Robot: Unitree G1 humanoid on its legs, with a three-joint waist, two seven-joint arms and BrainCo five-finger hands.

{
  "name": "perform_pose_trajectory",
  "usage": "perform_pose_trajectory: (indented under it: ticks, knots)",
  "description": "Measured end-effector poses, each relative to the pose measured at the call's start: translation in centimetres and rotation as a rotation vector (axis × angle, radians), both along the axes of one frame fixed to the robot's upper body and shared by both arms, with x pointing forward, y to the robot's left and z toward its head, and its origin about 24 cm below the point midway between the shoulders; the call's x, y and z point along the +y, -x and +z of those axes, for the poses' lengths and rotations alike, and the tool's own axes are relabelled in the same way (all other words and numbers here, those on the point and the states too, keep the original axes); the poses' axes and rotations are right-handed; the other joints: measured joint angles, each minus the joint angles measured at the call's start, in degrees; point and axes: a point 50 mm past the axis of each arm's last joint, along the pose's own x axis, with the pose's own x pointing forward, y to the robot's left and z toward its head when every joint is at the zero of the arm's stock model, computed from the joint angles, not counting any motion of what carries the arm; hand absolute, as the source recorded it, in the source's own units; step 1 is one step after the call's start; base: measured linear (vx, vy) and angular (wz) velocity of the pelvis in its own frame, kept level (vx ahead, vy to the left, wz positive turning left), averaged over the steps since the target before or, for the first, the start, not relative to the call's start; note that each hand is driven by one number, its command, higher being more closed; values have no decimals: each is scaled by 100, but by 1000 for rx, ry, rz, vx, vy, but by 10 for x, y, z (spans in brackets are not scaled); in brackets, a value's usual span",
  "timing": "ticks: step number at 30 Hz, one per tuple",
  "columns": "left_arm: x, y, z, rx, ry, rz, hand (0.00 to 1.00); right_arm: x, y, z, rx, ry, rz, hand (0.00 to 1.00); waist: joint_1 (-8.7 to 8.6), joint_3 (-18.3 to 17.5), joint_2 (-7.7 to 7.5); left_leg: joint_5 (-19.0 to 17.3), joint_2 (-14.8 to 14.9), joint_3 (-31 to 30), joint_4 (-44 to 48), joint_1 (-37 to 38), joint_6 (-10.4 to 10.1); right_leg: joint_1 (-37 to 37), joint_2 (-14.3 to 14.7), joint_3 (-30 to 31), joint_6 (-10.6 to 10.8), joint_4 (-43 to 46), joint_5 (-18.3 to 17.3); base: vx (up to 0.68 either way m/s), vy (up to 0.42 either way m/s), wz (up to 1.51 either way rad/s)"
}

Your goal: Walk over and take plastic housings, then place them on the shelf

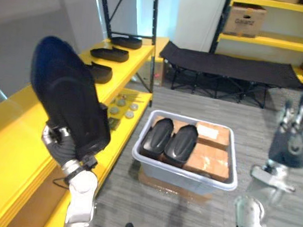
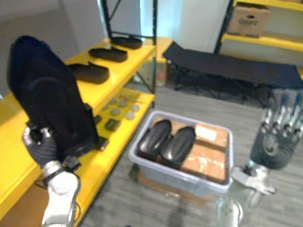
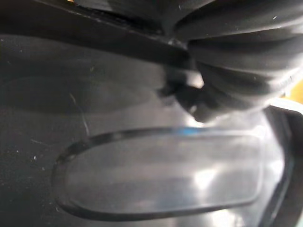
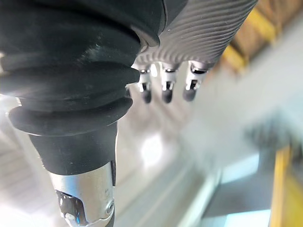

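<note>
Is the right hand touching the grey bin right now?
Apart. The left eye view shows the right hand raised with straight fingers, off to the side of the grey bin, with bare floor visible between them.

A grey bin (image 1: 181,176) sits on the floor (image 1: 152,214), below and to the left of the fingers (image 1: 287,115) of the right hand (image 1: 291,143), well apart from them. Brown cartons (image 1: 210,159) fill the side of the bin nearer those fingers. A cardboard sheet (image 1: 151,180) pokes out from under the bin. Beyond the fingers, farther off, stands a black cot (image 1: 229,66). Above it a cardboard box (image 1: 244,19) rests on a yellow rack (image 1: 265,40). Small round discs (image 1: 124,106) lie far to the fingers' left, past the bin.
</note>
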Motion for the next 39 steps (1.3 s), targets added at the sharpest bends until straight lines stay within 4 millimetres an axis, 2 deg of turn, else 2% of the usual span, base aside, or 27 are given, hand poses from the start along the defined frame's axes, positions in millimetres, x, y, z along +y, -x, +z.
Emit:
perform_pose_trajectory:
  ticks: [2,3,4,6,8,12,15,18,21,23,25,26,27,28,30,33,35,36,39]
  knots:
    - [-8,4,1,-53,29,-49,100,8,7,-52,259,-106,62,0,-29,-33,26,-31,24,63,0,0,-33,-17,19,36,0,12,0,50,-5,-14]
    - [-11,5,1,-59,30,-67,100,9,13,-66,333,-133,66,0,-31,-41,40,-38,27,73,0,1,-37,-18,22,43,0,11,0,63,-5,-7]
    - [-19,5,2,-68,27,-118,100,11,25,-92,475,-175,50,0,-31,-56,84,-48,28,76,0,-3,-44,-17,23,43,0,9,0,44,3,-4]
    - [-23,8,1,-74,19,-155,100,9,43,-119,636,-209,4,0,-51,-90,181,-63,29,93,1,-3,-46,-17,23,50,1,0,-1,50,12,-4]
    - [-23,8,1,-75,17,-161,100,5,53,-124,685,-204,-38,0,-68,-99,196,-72,37,93,1,0,-58,-15,23,50,6,-1,-6,41,13,-2]
    - [-22,11,8,-127,32,-165,100,5,50,-121,707,-137,-81,0,-139,-90,181,-77,75,85,1,5,-66,-14,37,43,1,-1,-20,9,4,0]
    - [-20,13,15,-153,21,-156,100,8,43,-117,703,-90,-92,0,-135,-49,116,-77,76,78,1,6,-67,-14,38,42,32,0,-44,0,0,0]
    - [-14,17,19,-173,9,-107,100,16,27,-102,641,-29,-57,0,-119,-26,78,-82,55,69,1,3,-63,-14,22,42,34,1,-45,0,22,0]
    - [-10,25,27,-195,-35,-42,100,30,7,-89,566,-5,11,0,-24,-14,60,-84,22,-44,1,-36,-60,5,6,-33,53,0,-58,8,24,17]
    - [-5,31,35,-211,-67,16,100,44,-6,-82,523,8,89,0,30,10,65,-51,-34,-348,2,-153,-79,76,-32,-360,88,-5,-89,16,18,73]
    - [4,37,39,-207,-107,92,100,62,-18,-77,492,18,174,0,221,63,73,3,-120,-719,3,-205,-72,234,-69,-781,102,6,-135,48,25,102]
    - [13,45,39,-193,-125,146,100,72,-27,-73,471,29,222,0,336,92,70,25,-173,-925,3,-208,-55,358,-85,-990,136,13,-181,63,13,87]
    - [19,50,40,-182,-137,180,100,76,-31,-71,461,33,239,0,378,101,64,43,-197,-1023,4,-210,-32,403,-90,-1103,153,18,-188,58,9,85]
    - [30,61,39,-164,-159,245,100,84,-39,-69,447,47,275,0,516,113,40,57,-234,-1175,5,-209,-16,498,-93,-1260,172,38,-194,77,12,79]
    - [45,76,39,-145,-169,330,100,91,-50,-63,428,111,301,0,808,155,-17,77,-306,-1415,9,-228,0,614,-94,-1492,169,36,-220,50,24,70]
    - [56,93,36,-205,-70,367,100,97,-66,-48,380,157,309,0,1052,177,-58,96,-374,-1634,16,-250,22,714,-127,-1595,109,83,-259,18,55,45]
    - [58,97,37,-251,-37,352,100,102,-75,-39,346,156,308,0,1127,189,-77,95,-387,-1629,33,-205,22,742,-163,-1589,89,129,-279,-5,73,5]
    - [58,97,38,-276,-24,327,100,106,-79,-33,315,158,310,0,1123,191,-81,76,-395,-1603,8,-173,22,738,-187,-1563,21,203,-364,-27,59,-7]
    - [57,97,40,-292,-26,293,100,117,-82,-28,289,163,357,0,1115,232,-117,13,-368,-1441,9,-89,49,688,-206,-1381,28,320,-524,-48,20,-27]
